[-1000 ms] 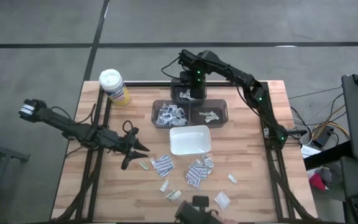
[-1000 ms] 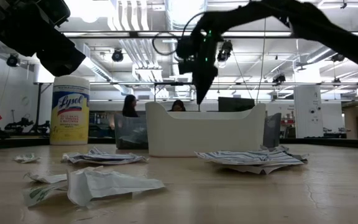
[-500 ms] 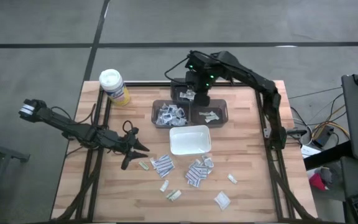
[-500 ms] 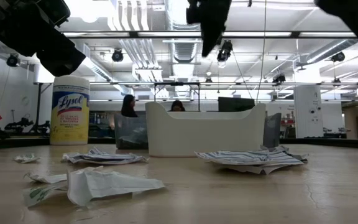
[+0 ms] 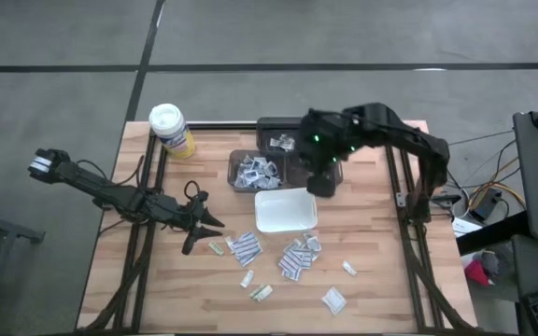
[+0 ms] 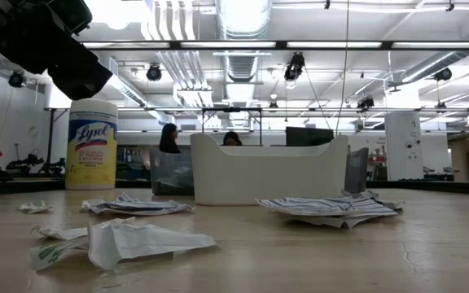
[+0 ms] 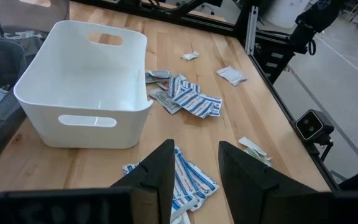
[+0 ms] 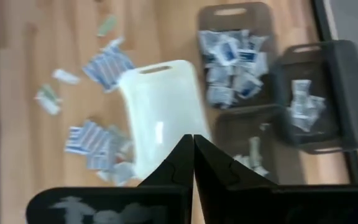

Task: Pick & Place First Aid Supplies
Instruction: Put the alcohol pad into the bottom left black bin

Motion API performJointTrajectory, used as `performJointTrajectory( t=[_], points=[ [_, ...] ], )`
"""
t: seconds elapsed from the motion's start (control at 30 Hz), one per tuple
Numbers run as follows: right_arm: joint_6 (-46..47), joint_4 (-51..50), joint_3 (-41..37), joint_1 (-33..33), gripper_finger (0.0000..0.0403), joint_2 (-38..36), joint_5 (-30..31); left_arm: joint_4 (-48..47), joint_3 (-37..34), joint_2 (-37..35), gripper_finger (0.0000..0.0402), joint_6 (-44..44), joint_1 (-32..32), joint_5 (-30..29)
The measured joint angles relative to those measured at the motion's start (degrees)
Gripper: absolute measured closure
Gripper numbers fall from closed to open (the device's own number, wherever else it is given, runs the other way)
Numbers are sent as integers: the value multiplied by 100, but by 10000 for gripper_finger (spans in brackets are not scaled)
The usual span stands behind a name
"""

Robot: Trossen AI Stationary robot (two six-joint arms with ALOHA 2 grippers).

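The first aid supplies, small flat packets, lie loose on the wooden table [image 5: 372, 233] near the front: one cluster [image 5: 244, 247], another [image 5: 297, 257], and single ones [image 5: 332, 299]. More fill the grey bins [image 5: 255, 171] [image 8: 235, 56]. My left gripper [image 5: 208, 219] [image 7: 194, 180] hovers open left of the white tray [image 5: 285, 210], with packets [image 7: 188, 102] on the table ahead of it. My right gripper [image 5: 322, 184] [image 8: 193, 162] is shut and empty, high above the tray's far edge and the right-hand bin.
A yellow canister with a white lid [image 5: 171, 131] [image 6: 92, 144] stands at the far left corner. A third grey bin [image 5: 278, 140] sits behind the other two. The white tray [image 7: 82, 87] is empty. Dark frame rails run along both table sides.
My right gripper has swung from over the far grey bin toward the table's near edge and a little to the right. It has risen out of the low view and now hangs over the right-hand bin and the tray's far edge. The left arm kept still.
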Motion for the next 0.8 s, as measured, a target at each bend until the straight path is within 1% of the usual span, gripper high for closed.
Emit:
performJointTrajectory(
  t=[0.23,0.37,0.53,0.67,0.8],
  points=[
    [619,6,-81,911,394,-48,16,-2,0,1,284,0,1,0],
    [875,6,-418,1386,394,-68,65,0,0,0,284,0,0,0],
    [1093,9,-1179,1869,394,-190,486,1,0,0,284,0,2,0],
    [1322,128,-1945,2086,394,-329,510,0,0,-1,284,0,2,0],
    [1364,670,-2820,2305,394,-569,492,3,0,0,284,0,0,1]
  ],
)
